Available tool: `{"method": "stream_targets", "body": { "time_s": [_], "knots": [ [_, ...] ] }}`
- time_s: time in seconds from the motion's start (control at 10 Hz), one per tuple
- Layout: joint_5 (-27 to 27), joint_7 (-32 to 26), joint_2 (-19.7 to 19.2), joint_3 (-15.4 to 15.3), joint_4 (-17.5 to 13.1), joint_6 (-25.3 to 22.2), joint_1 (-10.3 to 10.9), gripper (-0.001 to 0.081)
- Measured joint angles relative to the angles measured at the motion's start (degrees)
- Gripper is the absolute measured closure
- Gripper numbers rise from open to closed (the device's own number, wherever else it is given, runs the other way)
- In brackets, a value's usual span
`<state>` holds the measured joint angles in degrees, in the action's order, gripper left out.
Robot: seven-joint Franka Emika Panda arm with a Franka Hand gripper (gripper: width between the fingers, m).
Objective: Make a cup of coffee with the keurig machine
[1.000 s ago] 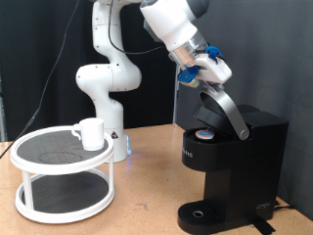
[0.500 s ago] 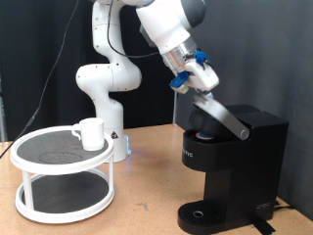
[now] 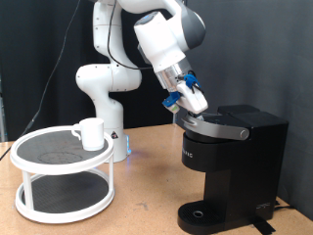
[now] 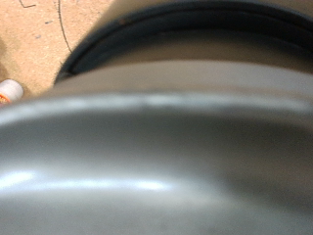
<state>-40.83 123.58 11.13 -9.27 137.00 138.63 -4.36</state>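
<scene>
The gripper is pressed down on the rounded silver-grey lid of the keurig machine, a boxy matte black unit sitting at the right of the exterior view. The lid looks nearly flat against the machine's top. The fingers are pinched shut; the wrist view is filled by the lid's smooth, glossy curve. The round drip tray at the base is bare. The cup, plain white ceramic, is parked well to the left on the top shelf of a round two-tier white stand with dark mesh-like surfaces.
</scene>
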Motion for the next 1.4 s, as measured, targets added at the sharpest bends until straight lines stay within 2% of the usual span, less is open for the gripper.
{"method": "stream_targets", "body": {
  "time_s": [0.3,0.4,0.8,0.9,1.2,1.4],
  "knots": [
    [-2.0,-4.0,-0.2,0.3,0.2,1.4,0.0,0.0806],
    [-4.3,-7.6,-0.1,0.3,0.4,2.1,0.1,0.0806],
    [-18.8,-29.2,1.1,0.3,2.7,3.5,0.9,0.0806],
    [-20.8,-32.4,1.7,0.2,3.5,3.5,1.2,0.0806],
    [-24.2,-36.8,4.0,-0.3,5.8,3.5,2.1,0.0806],
    [-25.1,-37.5,5.3,-0.8,7.0,3.8,2.4,0.0806]
  ]
}}
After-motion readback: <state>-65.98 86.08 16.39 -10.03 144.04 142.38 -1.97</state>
